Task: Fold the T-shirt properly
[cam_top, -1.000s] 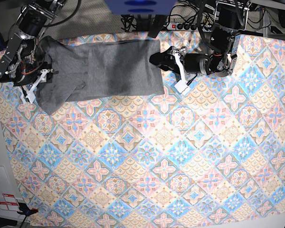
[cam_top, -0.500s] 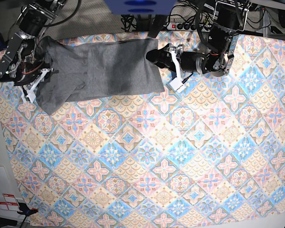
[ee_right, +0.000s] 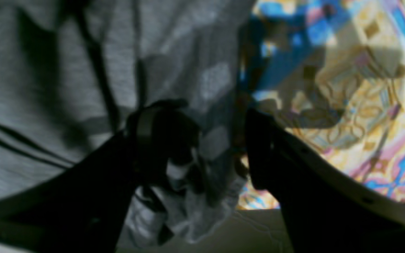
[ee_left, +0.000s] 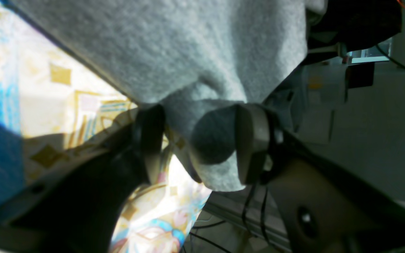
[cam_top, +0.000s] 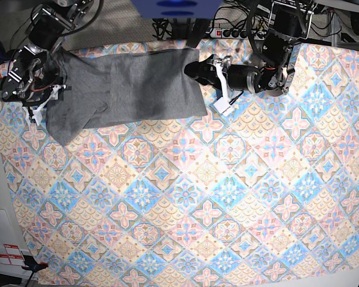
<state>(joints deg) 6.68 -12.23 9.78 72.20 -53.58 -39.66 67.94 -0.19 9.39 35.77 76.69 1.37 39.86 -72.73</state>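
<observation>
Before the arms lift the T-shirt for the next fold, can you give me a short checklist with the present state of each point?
1. Left gripper has cloth between its fingers: ok, a bunch of the T-shirt sits there.
2. Left gripper firmly closed on that cloth: cannot tell.
3. Right gripper has cloth between its fingers: ok, but the jaws stand apart, not clamped.
4. T-shirt lies flat: not ok, its end by the right gripper is bunched.
5. T-shirt fully on the tablecloth: ok.

The T-shirt [cam_top: 125, 86] is matt, fuzzy grey knit cloth; the tablecloth [cam_top: 215, 197] looks smooth, printed, faintly glossy.
</observation>
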